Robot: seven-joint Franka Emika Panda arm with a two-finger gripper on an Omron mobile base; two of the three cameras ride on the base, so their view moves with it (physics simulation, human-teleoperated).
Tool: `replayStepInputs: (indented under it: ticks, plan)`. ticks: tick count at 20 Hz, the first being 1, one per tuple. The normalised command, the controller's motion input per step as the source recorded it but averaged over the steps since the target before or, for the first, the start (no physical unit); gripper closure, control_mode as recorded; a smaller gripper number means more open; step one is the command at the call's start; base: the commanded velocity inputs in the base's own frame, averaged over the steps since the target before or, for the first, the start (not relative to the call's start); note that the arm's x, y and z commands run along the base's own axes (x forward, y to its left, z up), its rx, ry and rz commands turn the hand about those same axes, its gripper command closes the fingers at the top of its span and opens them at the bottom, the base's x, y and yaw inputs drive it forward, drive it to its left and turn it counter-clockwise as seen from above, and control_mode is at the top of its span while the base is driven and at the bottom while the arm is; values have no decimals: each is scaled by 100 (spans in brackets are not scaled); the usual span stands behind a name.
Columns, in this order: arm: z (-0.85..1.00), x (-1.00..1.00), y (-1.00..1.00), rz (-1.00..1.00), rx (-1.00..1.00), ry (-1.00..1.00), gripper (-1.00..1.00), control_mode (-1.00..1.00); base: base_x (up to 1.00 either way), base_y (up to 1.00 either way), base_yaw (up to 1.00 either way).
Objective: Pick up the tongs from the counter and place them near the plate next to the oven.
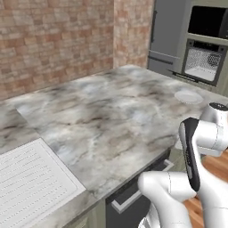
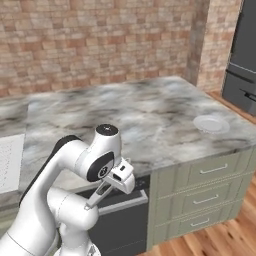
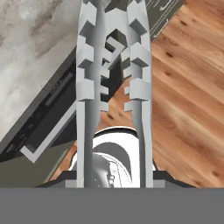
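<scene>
The tongs point(image 3: 86, 87) are pale silvery with toothed arms, and in the hand view they run straight up from my gripper point(image 3: 113, 177), which is shut on them. In the right base view the gripper point(image 2: 111, 186) hangs off the counter's front edge, in front of the dark dishwasher, and the tongs point(image 2: 96, 198) slant down and left from it. The small white plate point(image 1: 188, 96) point(image 2: 211, 124) lies on the marble counter point(image 1: 111, 111) point(image 2: 150, 110) near its right end, well to the right of the gripper. The steel-grey oven point(image 1: 202, 64) stands beyond the plate.
A white ridged drainboard point(image 1: 31, 178) point(image 2: 7, 160) sits at the counter's left. The dark dishwasher front point(image 2: 122, 220) and green drawers point(image 2: 205, 195) are below the counter, above the wood floor point(image 3: 183, 87). A black microwave point(image 1: 207, 22) is over the oven. A brick wall point(image 1: 53, 40) backs the counter.
</scene>
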Motion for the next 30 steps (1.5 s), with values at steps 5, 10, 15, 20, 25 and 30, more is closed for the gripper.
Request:
replayStepInputs:
  ticks: [5,10,15,20,25,30]
  plan:
    - [0,0,0,0,0,0,100,100,35,-100,11]
    - [0,0,0,0,0,0,100,100,-26,-100,13]
    - [0,0,0,0,0,0,100,100,-4,-100,12]
    - [0,0,0,0,0,0,100,100,30,-94,24]
    - [0,0,0,0,0,0,100,100,43,-67,32]
    - [0,0,0,0,0,0,100,100,56,-50,37]
